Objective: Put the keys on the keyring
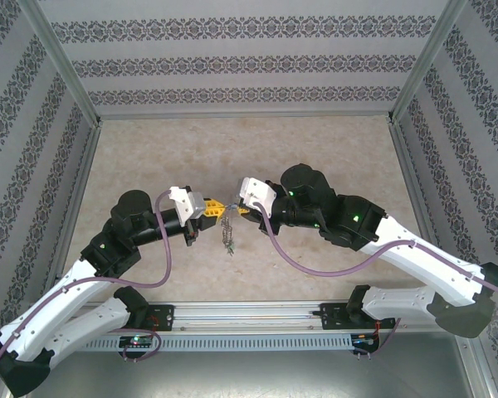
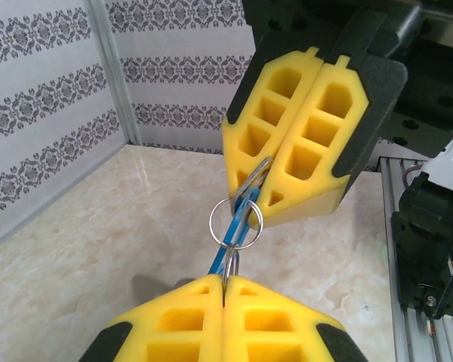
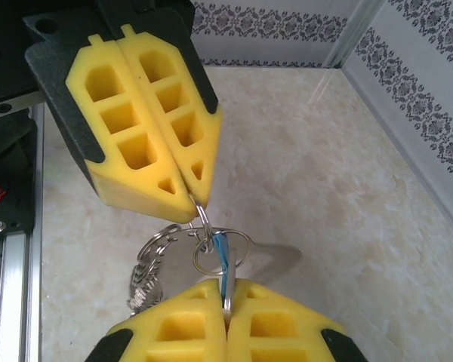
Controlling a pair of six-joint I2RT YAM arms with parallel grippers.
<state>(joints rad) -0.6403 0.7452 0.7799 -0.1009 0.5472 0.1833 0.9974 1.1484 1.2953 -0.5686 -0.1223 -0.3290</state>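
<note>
I am mid-threading. My left gripper (image 2: 224, 290) is pressed together on the grey keyring (image 3: 202, 216) and my right gripper (image 3: 226, 294) pinches the blue carabiner clip. The two meet tip to tip above the table (image 1: 232, 149), with a metal chain (image 3: 142, 279) dangling below. Next, I judge, the key's ring must slide onto the loop through small, aligned moves, with neither grip slipping.

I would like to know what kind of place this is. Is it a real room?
Most likely a robot test cell, not a lived-in room. The left arm and right arm sit on a metal rail, and wallpaper-printed panels in an aluminium frame enclose the marble-look tabletop.
</note>
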